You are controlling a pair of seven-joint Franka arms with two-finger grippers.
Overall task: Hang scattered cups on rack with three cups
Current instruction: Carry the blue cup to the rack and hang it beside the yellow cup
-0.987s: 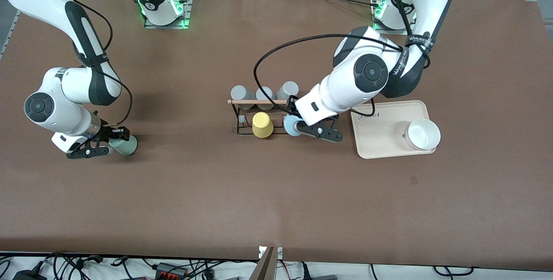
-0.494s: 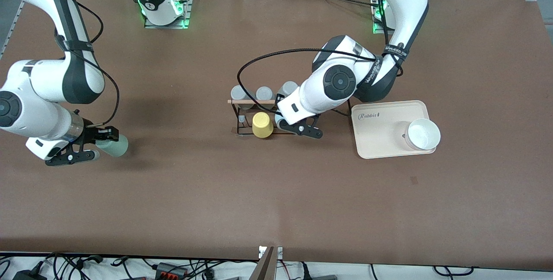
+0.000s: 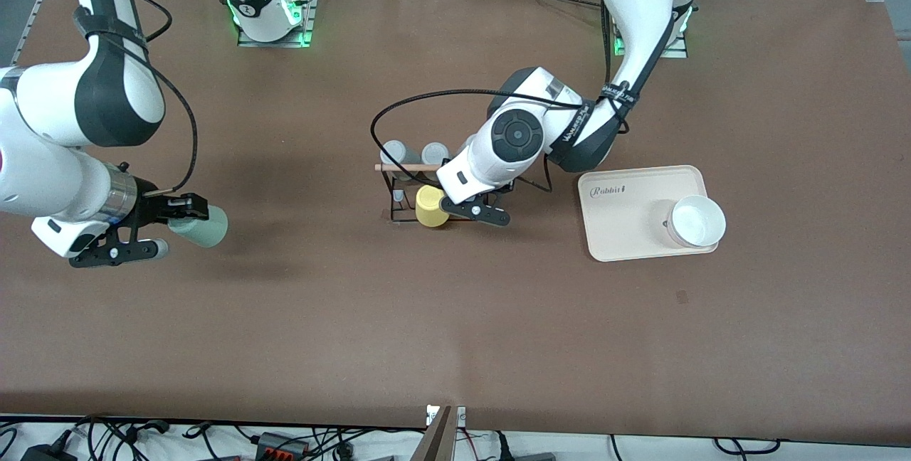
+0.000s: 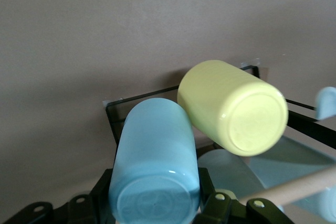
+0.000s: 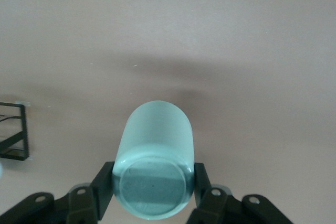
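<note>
Now clamped in left gripper (image 4: 157, 205) — light blue cup (image 4: 155, 166), at rack (image 3: 406, 194) mid-frame beside yellow cup (image 3: 431, 205). Clamped in right gripper (image 5: 152, 195) — mint-green cup (image 3: 199, 226), centre-left of frame, above table (image 3: 455, 340).

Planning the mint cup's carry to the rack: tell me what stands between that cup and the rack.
Only bare brown table separates the pale mint-green tumbler, held in the right gripper, from the black wire rack. At the rack itself, the yellow cup and the left gripper with the light blue tumbler crowd the pegs.

"Rabbit" printed on cream tray (image 3: 683, 247) corner.
</note>
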